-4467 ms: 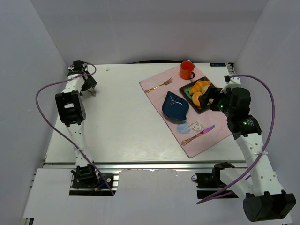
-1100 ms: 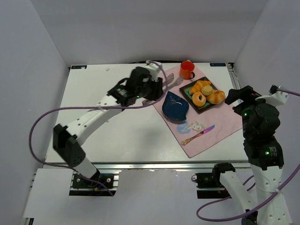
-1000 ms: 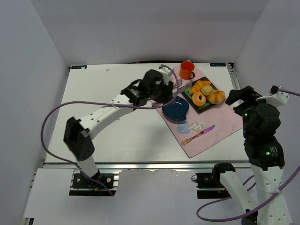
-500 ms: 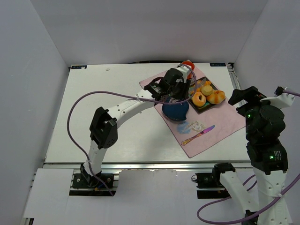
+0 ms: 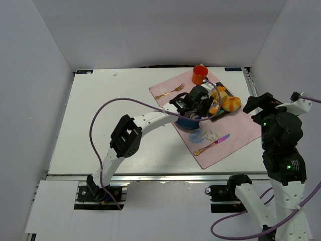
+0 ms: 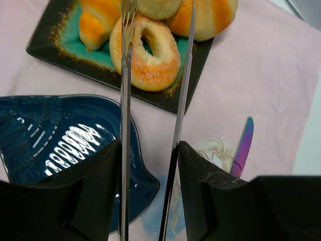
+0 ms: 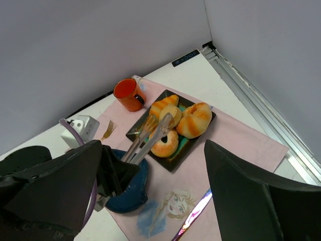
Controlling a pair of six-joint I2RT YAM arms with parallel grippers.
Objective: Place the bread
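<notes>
On a white worktop (image 5: 110,110), left fingers (image 6: 95,196) clench tongs (image 6: 125,100), tips apart at the tray's (image 6: 70,60) bread (image 6: 158,6); next, likely squeeze it; right fingers (image 7: 261,201) spread empty.

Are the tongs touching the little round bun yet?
Cannot tell. Left wrist view: the tongs straddle the bread, but their tips leave the frame; other views are too coarse.
</notes>
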